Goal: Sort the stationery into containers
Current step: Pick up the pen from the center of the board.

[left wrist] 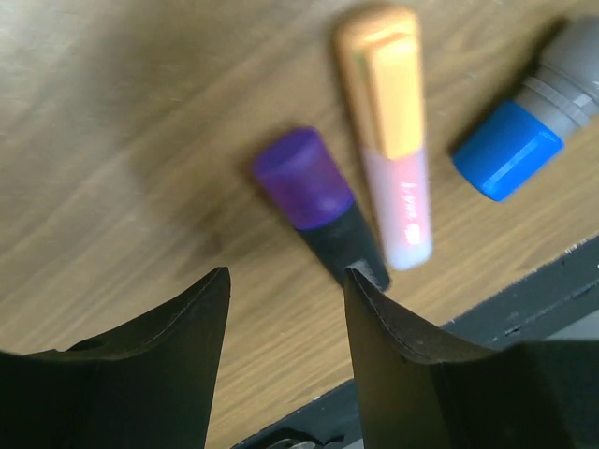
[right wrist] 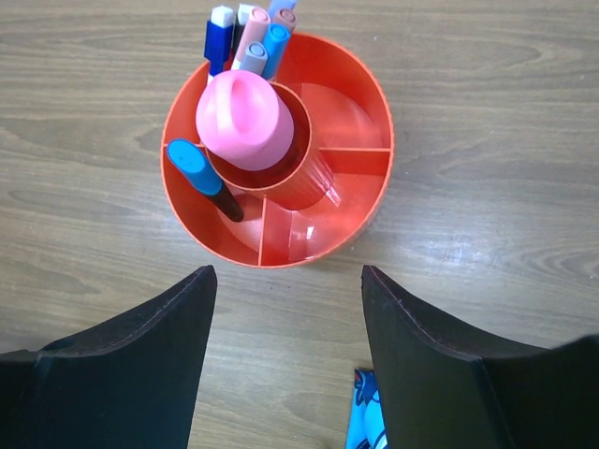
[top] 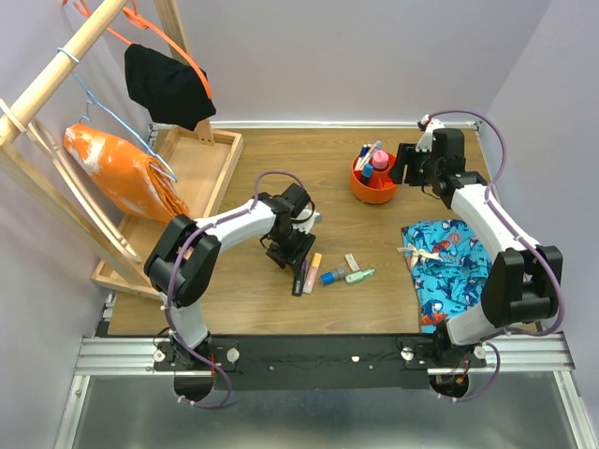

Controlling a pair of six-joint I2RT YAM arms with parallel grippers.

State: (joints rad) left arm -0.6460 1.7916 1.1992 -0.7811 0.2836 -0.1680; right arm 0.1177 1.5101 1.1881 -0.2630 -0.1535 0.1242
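Observation:
A purple-capped black marker (left wrist: 314, 192), an orange marker (left wrist: 388, 131) and a blue-capped marker (left wrist: 515, 145) lie side by side on the wood table. My left gripper (left wrist: 285, 281) hovers open just before them with nothing between its fingers; its right fingertip overlaps the purple marker's black end. From above, this row (top: 312, 272) continues right with a small pale eraser (top: 352, 262) and a green marker (top: 360, 276). The round orange-red pot (right wrist: 360, 182) holds a pink marker (right wrist: 245, 120), a blue-capped marker (right wrist: 201, 176) and several pens (right wrist: 245, 37). My right gripper (right wrist: 285, 276) is open and empty, just short of the pot.
A blue patterned cloth (top: 449, 267) lies at the right, near the right arm. A light-wood tray (top: 201, 178) sits at the back left under a wooden rack with hangers, an orange garment (top: 117, 173) and a black one (top: 167, 86).

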